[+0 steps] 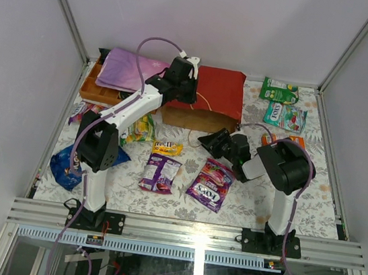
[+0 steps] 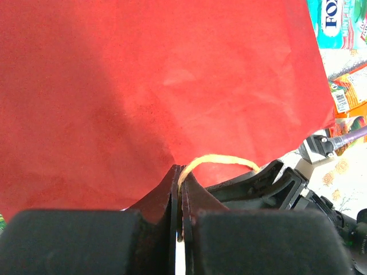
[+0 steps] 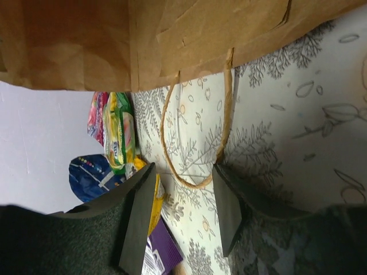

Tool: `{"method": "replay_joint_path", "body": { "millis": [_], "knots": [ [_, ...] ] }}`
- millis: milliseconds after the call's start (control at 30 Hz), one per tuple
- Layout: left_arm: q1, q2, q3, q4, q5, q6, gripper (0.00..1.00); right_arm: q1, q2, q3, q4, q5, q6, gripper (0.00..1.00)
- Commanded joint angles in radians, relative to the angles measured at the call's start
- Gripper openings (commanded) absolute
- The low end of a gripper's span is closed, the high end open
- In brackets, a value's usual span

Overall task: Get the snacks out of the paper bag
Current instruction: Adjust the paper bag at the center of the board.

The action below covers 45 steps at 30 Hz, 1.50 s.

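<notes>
L hand point(image 2: 179, 171) pinching paper bag point(image 2: 172, 74) cord handle | R hand point(image 3: 183, 166) spread, by cord handle point(image 3: 227, 109)

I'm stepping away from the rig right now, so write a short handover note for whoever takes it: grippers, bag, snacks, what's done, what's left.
Left gripper: shut on the paper bag, pinching its cord handle.
Right gripper: open, low at the bag's mouth, a cord handle looping between its fingers, not gripped.
Done: snacks lie out on the table: blue Doritos bag, purple packs, yellow pack, green pack.
Left: check inside the bag; its contents do not show.
</notes>
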Motion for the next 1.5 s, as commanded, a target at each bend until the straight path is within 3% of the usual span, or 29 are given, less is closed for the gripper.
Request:
{"method": "replay_joint_path", "body": {
  "millis": [0,567,1000,1467],
  "knots": [
    [0.007,-0.032,-0.003,0.033,0.0,0.015,0.0,-0.001,0.029,0.058,-0.163,0.027,0.011,0.53],
    [0.006,-0.021,0.015,0.034,0.019,-0.002,0.0,0.075,0.028,0.272,-0.538,0.156,-0.081,0.62],
    [-0.002,-0.018,0.027,0.027,0.015,0.0,0.0,0.151,0.152,0.47,-0.619,0.051,-0.126,0.66],
    [-0.003,-0.014,0.026,0.027,0.014,0.005,0.0,0.223,0.126,0.631,-0.891,0.256,-0.376,0.55]
  ]
}}
